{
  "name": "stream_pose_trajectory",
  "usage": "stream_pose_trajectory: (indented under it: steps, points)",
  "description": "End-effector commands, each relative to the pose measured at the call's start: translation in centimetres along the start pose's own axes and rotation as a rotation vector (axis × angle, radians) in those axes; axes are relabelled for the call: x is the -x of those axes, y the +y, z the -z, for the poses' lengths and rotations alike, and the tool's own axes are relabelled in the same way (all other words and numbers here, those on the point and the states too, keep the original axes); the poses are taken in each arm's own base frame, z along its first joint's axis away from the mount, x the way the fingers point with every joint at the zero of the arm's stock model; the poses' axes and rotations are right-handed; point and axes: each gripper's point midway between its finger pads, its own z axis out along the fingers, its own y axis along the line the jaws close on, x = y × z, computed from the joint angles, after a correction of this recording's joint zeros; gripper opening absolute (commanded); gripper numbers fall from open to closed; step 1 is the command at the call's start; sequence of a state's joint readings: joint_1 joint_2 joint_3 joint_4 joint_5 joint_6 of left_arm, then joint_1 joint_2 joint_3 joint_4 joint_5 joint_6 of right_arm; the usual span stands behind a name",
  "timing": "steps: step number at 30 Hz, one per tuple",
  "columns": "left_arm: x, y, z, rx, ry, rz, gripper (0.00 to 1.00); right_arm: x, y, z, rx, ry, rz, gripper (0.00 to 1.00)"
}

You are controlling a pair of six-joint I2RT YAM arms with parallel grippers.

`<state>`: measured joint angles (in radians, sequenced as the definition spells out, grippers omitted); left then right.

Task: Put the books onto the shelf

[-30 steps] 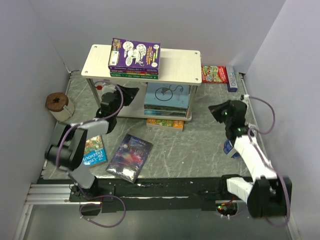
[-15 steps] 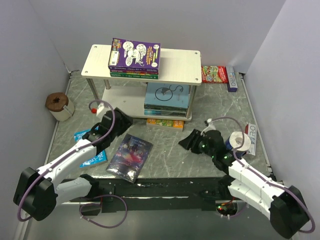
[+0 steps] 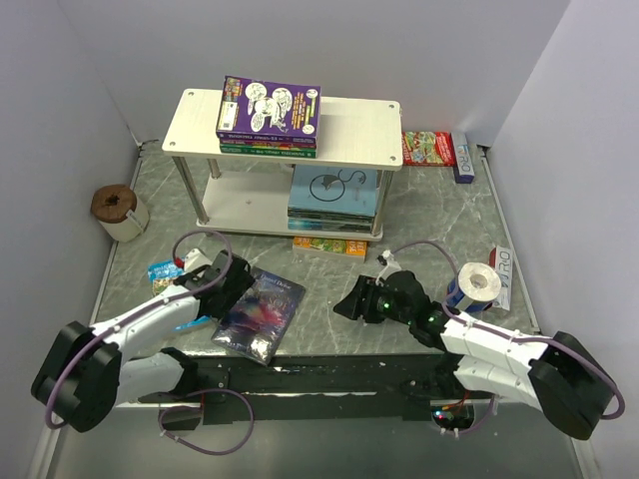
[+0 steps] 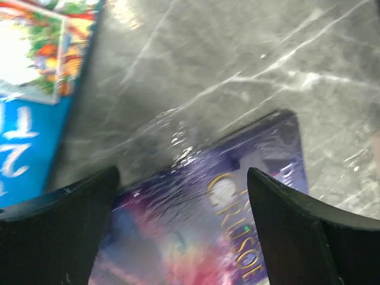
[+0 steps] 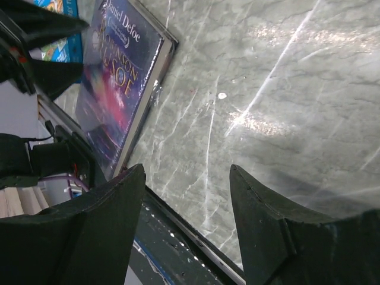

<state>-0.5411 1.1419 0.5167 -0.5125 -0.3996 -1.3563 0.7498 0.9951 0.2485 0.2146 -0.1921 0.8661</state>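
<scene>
The shelf point(image 3: 359, 130) carries a purple book point(image 3: 270, 105) on a green one on its wood top. A light blue book point(image 3: 334, 190) tops a stack on its lower board, and a colourful book point(image 3: 329, 245) lies on the table just beneath. A dark starry book point(image 3: 260, 312) point(image 4: 208, 237) point(image 5: 119, 83) lies flat on the table. My left gripper point(image 3: 238, 284) point(image 4: 183, 175) hovers open over its upper left corner, nothing between the fingers. My right gripper point(image 3: 349, 304) point(image 5: 187, 172) stands open right of that book, over bare table. A blue cartoon book point(image 3: 163, 270) point(image 4: 29, 119) lies partly under my left arm.
A red flat box point(image 3: 427, 148) and a blue-white box point(image 3: 462, 158) lie behind the shelf at the right. A tape roll point(image 3: 477, 284) stands by my right arm, and a brown-topped roll point(image 3: 118, 210) stands at the left wall. The table's black front rail point(image 5: 178, 249) is close to my right gripper.
Both arms have swung down and frontward, toward the dark starry book. Both grippers have opened wider.
</scene>
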Motion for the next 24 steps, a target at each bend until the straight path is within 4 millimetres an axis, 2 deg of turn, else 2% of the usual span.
stream_pose_trajectory:
  steps: [1, 2, 5, 8, 11, 14, 18, 20, 24]
  points:
    - [-4.3, 0.2, -1.5, -0.039, 0.166, -0.025, 0.94, 1.6, 2.1, 0.4, 0.051, -0.067, 0.021, 0.66]
    - [-5.9, 0.9, -1.5, -0.045, 0.21, -0.054, 0.92, 1.5, 1.8, 0.5, 0.043, -0.07, 0.02, 0.66]
    - [-9.0, 0.6, -0.4, -0.143, 0.303, -0.111, 0.88, 0.8, 0.2, 0.9, -0.002, -0.071, 0.018, 0.67]
    - [-11.9, 0.3, 1.4, -0.24, 0.395, -0.179, 0.86, 0.5, -0.8, 1.3, -0.037, -0.071, 0.019, 0.68]
    - [-13.7, 0.6, 3.0, -0.293, 0.445, -0.238, 0.82, 0.0, -1.3, 1.4, -0.049, -0.057, 0.011, 0.68]
    - [-15.1, 0.7, 4.5, -0.349, 0.485, -0.299, 0.78, -1.3, -1.9, 1.6, -0.071, -0.008, 0.0, 0.68]
    - [-16.4, 2.0, 6.2, -0.367, 0.53, -0.366, 0.73, -3.3, -2.3, 2.3, -0.07, 0.055, -0.016, 0.69]
    - [-17.1, 2.7, 7.1, -0.378, 0.548, -0.385, 0.75, -4.5, -3.1, 3.0, -0.11, 0.097, -0.034, 0.69]
    - [-17.9, 4.0, 8.0, -0.405, 0.591, -0.405, 0.83, -6.3, -3.0, 4.2, -0.101, 0.165, -0.053, 0.7]
